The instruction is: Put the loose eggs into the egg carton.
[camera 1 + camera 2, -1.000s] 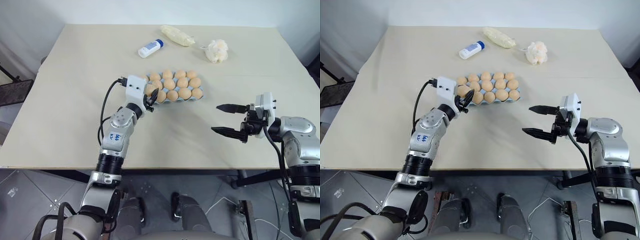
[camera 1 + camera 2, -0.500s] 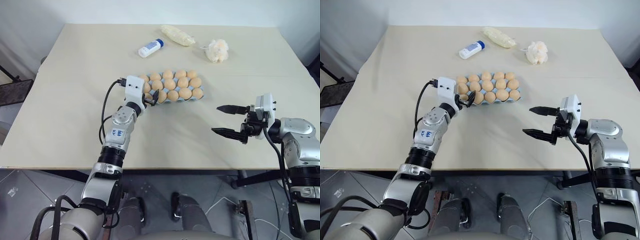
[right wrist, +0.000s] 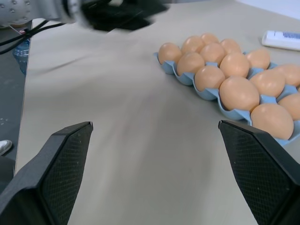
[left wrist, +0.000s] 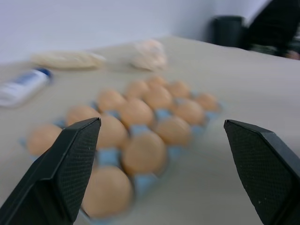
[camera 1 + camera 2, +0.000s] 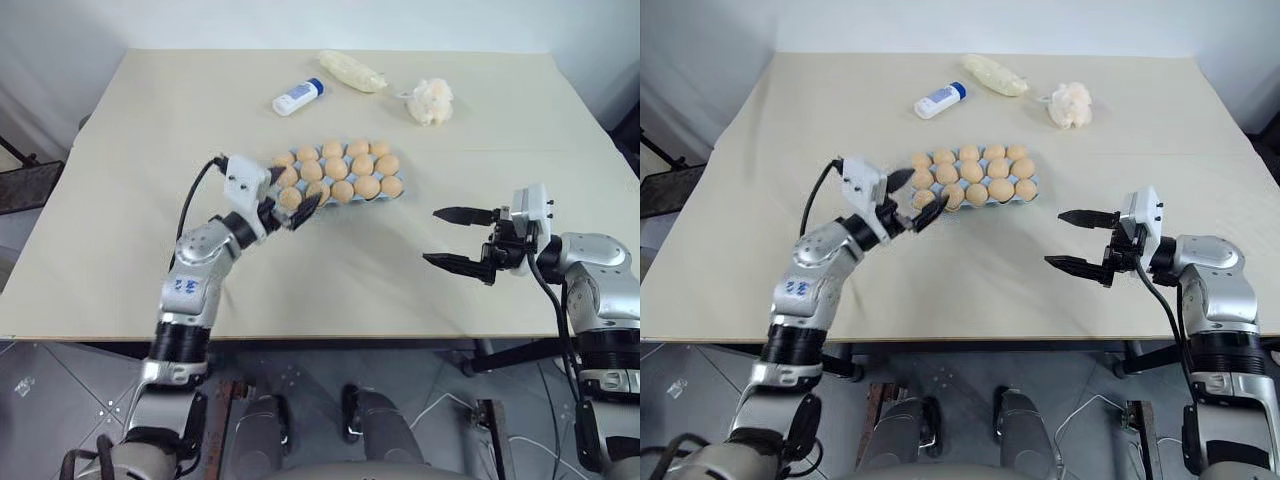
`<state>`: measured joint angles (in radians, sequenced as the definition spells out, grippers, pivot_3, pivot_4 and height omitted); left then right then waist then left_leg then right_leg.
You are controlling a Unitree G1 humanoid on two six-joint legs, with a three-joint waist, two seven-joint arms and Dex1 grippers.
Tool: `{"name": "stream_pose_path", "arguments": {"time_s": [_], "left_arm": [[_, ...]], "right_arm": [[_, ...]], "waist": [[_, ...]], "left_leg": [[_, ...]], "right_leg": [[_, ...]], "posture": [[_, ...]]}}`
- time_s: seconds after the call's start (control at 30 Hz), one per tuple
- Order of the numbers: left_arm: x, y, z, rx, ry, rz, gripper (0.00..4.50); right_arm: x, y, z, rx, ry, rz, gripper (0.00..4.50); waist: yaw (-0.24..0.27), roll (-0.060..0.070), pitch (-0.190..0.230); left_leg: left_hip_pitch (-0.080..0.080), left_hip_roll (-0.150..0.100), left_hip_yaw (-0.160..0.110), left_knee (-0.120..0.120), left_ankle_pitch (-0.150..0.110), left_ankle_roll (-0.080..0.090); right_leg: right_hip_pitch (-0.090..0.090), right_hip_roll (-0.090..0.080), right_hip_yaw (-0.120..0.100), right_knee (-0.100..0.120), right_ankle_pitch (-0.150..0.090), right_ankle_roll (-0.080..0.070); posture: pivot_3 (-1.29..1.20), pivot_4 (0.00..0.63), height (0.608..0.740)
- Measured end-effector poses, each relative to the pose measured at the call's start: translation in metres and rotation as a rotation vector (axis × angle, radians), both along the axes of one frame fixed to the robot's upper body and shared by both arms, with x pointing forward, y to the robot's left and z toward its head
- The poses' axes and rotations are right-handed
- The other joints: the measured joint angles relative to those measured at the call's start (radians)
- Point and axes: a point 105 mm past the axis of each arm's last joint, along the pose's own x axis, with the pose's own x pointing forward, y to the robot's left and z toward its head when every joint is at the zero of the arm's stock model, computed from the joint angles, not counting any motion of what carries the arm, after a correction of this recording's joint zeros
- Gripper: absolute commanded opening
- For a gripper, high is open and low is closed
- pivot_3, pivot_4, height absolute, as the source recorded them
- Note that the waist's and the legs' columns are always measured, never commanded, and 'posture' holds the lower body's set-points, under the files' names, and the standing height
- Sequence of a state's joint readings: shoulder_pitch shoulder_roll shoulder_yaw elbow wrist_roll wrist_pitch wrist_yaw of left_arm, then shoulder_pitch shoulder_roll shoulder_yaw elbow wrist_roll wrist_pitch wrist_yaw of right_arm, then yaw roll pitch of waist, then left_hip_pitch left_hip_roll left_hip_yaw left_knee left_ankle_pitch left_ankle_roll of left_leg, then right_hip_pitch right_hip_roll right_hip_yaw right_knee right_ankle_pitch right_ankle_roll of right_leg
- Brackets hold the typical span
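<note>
Tan eggs (image 5: 337, 173) fill the light blue egg carton (image 5: 342, 203) mid-table.

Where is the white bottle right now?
In the left eye view, the bottle lies at the table's far side, beyond the carton, left of the pale bag.

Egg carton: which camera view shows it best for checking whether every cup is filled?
The left eye view: the egg carton is seen whole from above, all rows distinct. The right eye view matches it. The right wrist view crops its far end; the left wrist view is low and blurred.
</note>
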<state>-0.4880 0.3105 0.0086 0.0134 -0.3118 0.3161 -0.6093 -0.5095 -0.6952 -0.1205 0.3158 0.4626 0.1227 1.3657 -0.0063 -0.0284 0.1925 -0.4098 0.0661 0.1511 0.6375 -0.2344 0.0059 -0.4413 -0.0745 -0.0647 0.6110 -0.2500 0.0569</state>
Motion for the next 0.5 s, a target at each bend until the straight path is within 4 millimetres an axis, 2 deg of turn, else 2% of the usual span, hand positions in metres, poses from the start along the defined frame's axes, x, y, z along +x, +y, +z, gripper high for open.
{"name": "stream_pose_path", "arguments": {"time_s": [0.1, 0.23, 0.33, 0.4, 0.5], "left_arm": [[-0.027, 0.009, -0.018, 0.081, 0.059, -0.123, 4.49], [-0.051, 0.039, -0.038, 0.145, 0.174, -0.191, 4.49], [-0.050, 0.064, -0.041, 0.193, 0.198, -0.165, 4.49], [-0.039, 0.079, -0.041, 0.192, 0.201, -0.125, 4.49], [-0.027, 0.087, -0.037, 0.191, 0.178, -0.095, 4.49]], "right_arm": [[0.004, 0.002, 0.002, 0.000, -0.012, 0.010, 4.50], [0.009, 0.001, 0.003, -0.003, -0.021, 0.009, 4.50], [0.010, 0.001, 0.001, -0.003, -0.018, 0.009, 4.50], [0.011, 0.001, -0.003, 0.000, -0.006, 0.005, 4.50], [0.012, 0.003, -0.004, 0.003, -0.009, 0.007, 4.50]], "waist": [[-0.004, 0.000, 0.000], [-0.010, 0.000, 0.000], [-0.012, 0.000, 0.000], [-0.011, 0.000, 0.000], [-0.013, 0.000, 0.000]], "left_leg": [[0.000, 0.001, 0.000, 0.000, 0.000, 0.000], [0.000, 0.004, 0.000, 0.000, 0.000, -0.001], [0.000, 0.005, 0.000, 0.000, -0.001, -0.001], [0.000, 0.005, 0.000, 0.000, -0.001, -0.001], [-0.002, 0.004, 0.000, -0.001, -0.001, -0.001]], "right_leg": [[0.000, -0.002, 0.001, 0.000, 0.000, -0.001], [-0.001, -0.005, 0.001, 0.000, -0.001, -0.002], [-0.001, -0.005, 0.000, 0.000, -0.002, -0.004], [-0.001, -0.006, 0.000, -0.001, -0.003, -0.005], [-0.002, -0.007, 0.000, -0.001, -0.002, -0.004]], "posture": [[0.00, 0.150, 0.740], [0.00, 0.150, 0.740], [0.00, 0.150, 0.740], [0.00, 0.150, 0.740], [0.00, 0.150, 0.740]]}}
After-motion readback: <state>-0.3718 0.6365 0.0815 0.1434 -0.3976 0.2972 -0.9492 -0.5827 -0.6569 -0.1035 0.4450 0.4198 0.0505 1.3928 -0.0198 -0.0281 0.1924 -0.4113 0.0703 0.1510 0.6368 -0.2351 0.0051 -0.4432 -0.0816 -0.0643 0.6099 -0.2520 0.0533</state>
